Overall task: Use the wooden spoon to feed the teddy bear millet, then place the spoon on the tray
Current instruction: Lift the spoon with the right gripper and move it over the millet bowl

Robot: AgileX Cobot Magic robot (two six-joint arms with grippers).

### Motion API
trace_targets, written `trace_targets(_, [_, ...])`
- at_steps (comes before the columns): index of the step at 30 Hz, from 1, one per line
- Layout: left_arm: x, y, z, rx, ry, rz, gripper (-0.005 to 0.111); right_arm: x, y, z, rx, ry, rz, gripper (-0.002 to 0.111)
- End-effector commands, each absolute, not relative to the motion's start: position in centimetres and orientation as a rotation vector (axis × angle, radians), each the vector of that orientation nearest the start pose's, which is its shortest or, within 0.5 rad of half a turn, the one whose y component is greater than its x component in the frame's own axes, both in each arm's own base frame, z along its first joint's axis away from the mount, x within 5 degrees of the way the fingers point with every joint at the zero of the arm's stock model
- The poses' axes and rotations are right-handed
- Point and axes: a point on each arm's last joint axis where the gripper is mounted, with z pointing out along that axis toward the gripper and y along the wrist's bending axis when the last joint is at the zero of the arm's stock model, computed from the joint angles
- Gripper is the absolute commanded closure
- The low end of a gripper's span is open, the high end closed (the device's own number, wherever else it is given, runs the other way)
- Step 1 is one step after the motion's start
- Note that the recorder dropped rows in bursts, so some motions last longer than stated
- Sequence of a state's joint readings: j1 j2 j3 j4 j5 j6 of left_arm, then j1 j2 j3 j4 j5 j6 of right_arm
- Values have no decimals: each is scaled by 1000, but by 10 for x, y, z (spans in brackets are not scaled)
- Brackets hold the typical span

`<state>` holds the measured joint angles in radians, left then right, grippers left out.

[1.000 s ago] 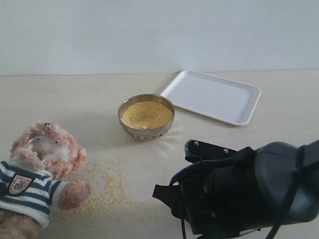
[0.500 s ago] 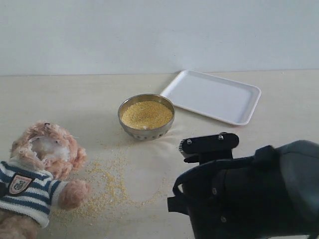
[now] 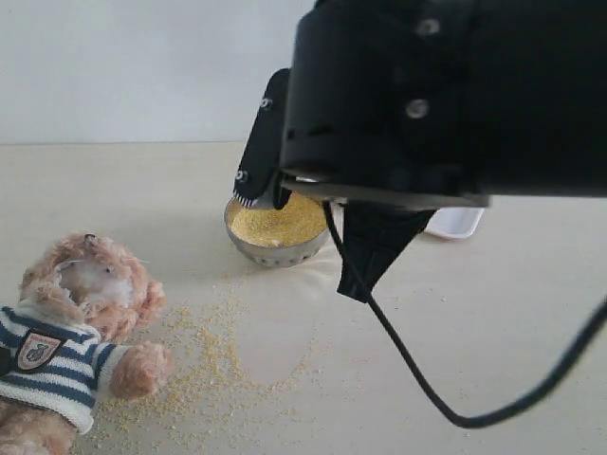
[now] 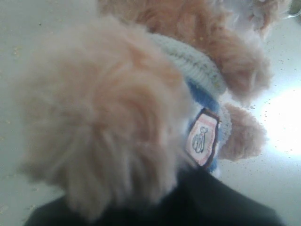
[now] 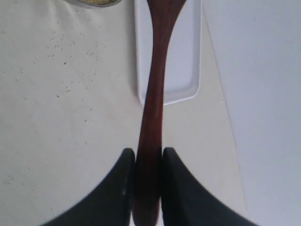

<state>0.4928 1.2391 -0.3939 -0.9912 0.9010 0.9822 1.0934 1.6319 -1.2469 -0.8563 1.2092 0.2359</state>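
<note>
The pale bench [image 3: 133, 180] is half hidden by the bulky black right arm [image 3: 446, 95], which hangs high over it with its wrist tipped downward. The fuzzy light-brown teddy bear in a navy-and-white striped sweater [image 3: 76, 322] is well off to one side of the right jaws. It crowds right up against the left jaws, and I cannot tell whether those are gripping anything. The flat white rectangular tray [image 5: 186, 47] lies out ahead of the right jaws. The round steel bowl [image 3: 275, 248] sits well ahead and to the left of their tips. They are pinched tight on the handle of the dark reddish-brown wooden spoon [image 5: 153, 94], which sticks straight out ahead. Yellow millet [image 3: 278, 216] heaps the bowl, and loose grains [image 3: 204, 351] are scattered beside the bear.
</note>
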Motion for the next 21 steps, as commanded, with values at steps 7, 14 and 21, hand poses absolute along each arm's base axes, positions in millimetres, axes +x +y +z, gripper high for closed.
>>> trace_targets(7, [165, 20, 179, -253, 2565, -825, 102, 241, 295, 247, -1675, 1987, -961, 106])
trace_targets(14, [165, 20, 179, -253, 2565, -825, 102, 265, 306, 238, -1695, 1953, -1025, 106])
trace_targets(21, [165, 20, 179, -253, 2565, -825, 102, 284, 297, 229, -1680, 1953, -1106, 106])
